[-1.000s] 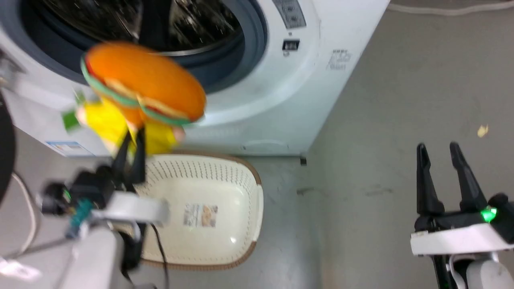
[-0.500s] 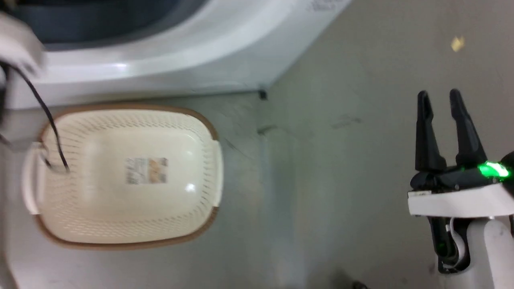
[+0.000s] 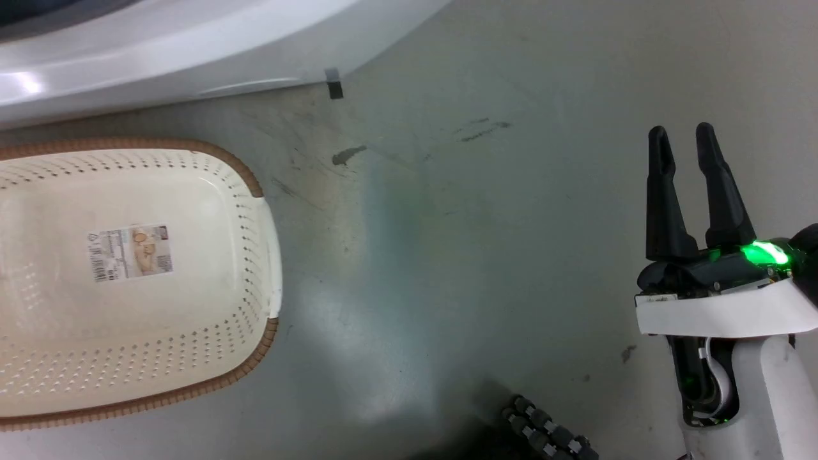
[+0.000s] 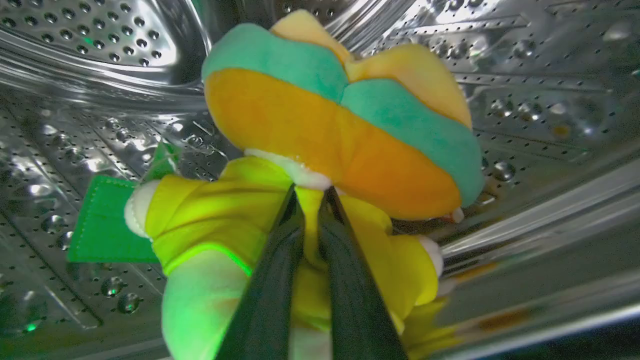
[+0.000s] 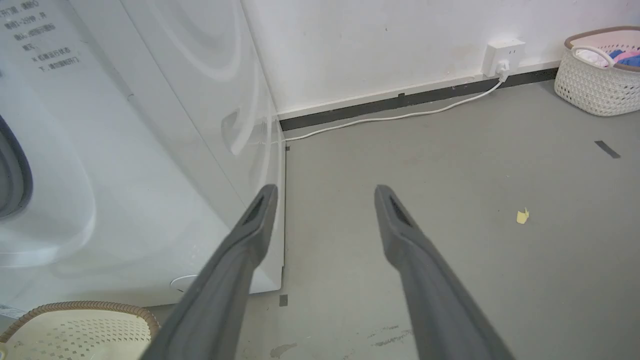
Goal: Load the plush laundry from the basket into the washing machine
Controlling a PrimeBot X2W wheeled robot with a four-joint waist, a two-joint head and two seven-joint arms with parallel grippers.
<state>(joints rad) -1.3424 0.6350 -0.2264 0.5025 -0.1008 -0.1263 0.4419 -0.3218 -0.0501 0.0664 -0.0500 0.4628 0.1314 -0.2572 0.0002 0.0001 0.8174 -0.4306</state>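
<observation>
Head view: basket [image 3: 252, 182] at 9 o'clock on the grey floor [image 3: 447, 255], paper label [image 3: 131, 251] showing on its inner bottom. White lower front of the washing machine [image 3: 160, 51] runs across 11 o'clock, just beyond the basket's far rim. Small black tape mark [image 3: 333, 83] at 12 o'clock by the machine's corner. Right pincer [image 3: 681, 137] at 3 to 4 o'clock, fingers pointing up and released, nothing between them, green light lit at its base. Dark ribbed hose [image 3: 543, 434] at 6 o'clock (can't tell what it belongs to).

Left wrist view: left pincer [image 4: 312, 192] rises from 6 o'clock and is clenched on the yellow cloth of the plush laundry [image 4: 325, 135]. The orange and green burger part sits above the fingertips, toward 12 o'clock, and the green tag [image 4: 100, 220] sticks out at 9 o'clock. The plush is inside the shiny steel drum [image 4: 75, 50], with perforated metal all around it; can't tell whether it rests on the drum wall.

Right wrist view: right pincer fingers are spread wide from 6 o'clock over bare floor. Washing machine side panel from 9 to 11 o'clock, a corner of the basket at 7 o'clock. Wall socket [image 5: 505, 55] with a white cable [image 5: 400, 117] at 1 o'clock, a second woven basket [image 5: 590, 85] holding clothes at 2 o'clock, a yellow scrap [image 5: 522, 216] at 3 o'clock.
</observation>
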